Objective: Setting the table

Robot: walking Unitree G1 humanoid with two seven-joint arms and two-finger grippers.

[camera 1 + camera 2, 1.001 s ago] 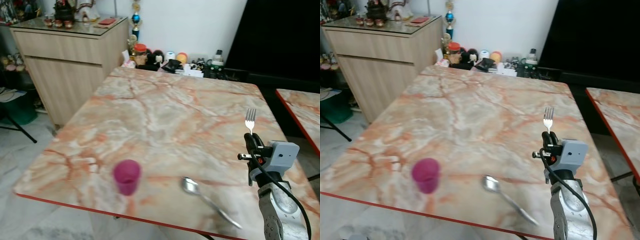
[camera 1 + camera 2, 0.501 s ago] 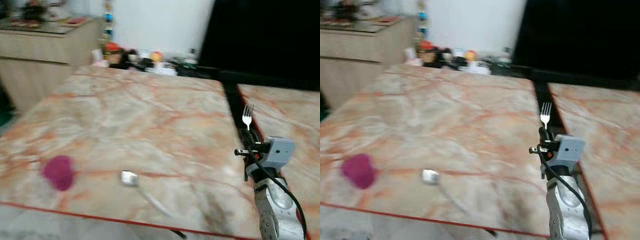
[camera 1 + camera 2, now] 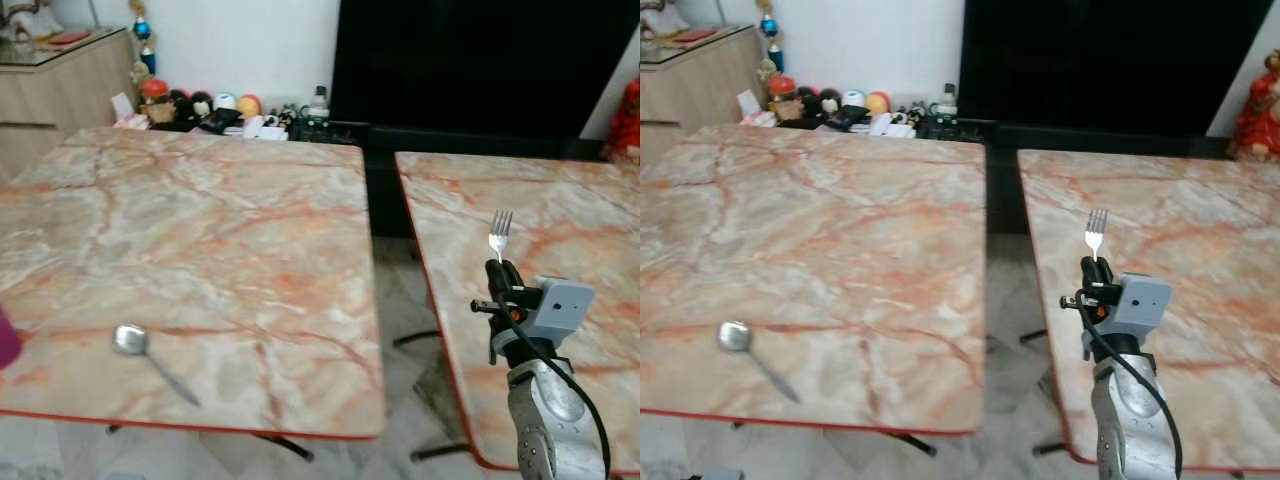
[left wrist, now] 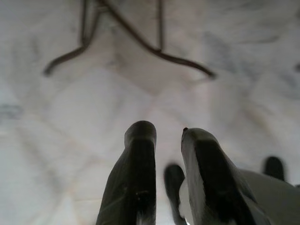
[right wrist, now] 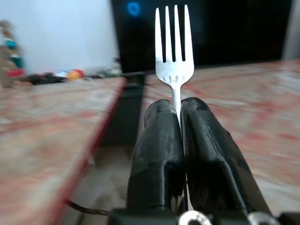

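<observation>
Fork (image 3: 500, 233) upright in right gripper (image 3: 497, 268), spoon (image 3: 150, 360) on table (image 3: 220, 230)

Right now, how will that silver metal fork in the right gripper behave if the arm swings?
The silver metal fork looks stiff and light, so it should not flex. The right gripper pinches only its thin, smooth handle, so it might pivot or slip. It stands tines up, so it would probably tip sideways.

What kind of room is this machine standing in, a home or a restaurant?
Probably a home dining area. Two marble-patterned tables stand side by side, a spoon lies on one, and small ornaments line a low shelf by the wall. The right pincer holds a fork.
</observation>
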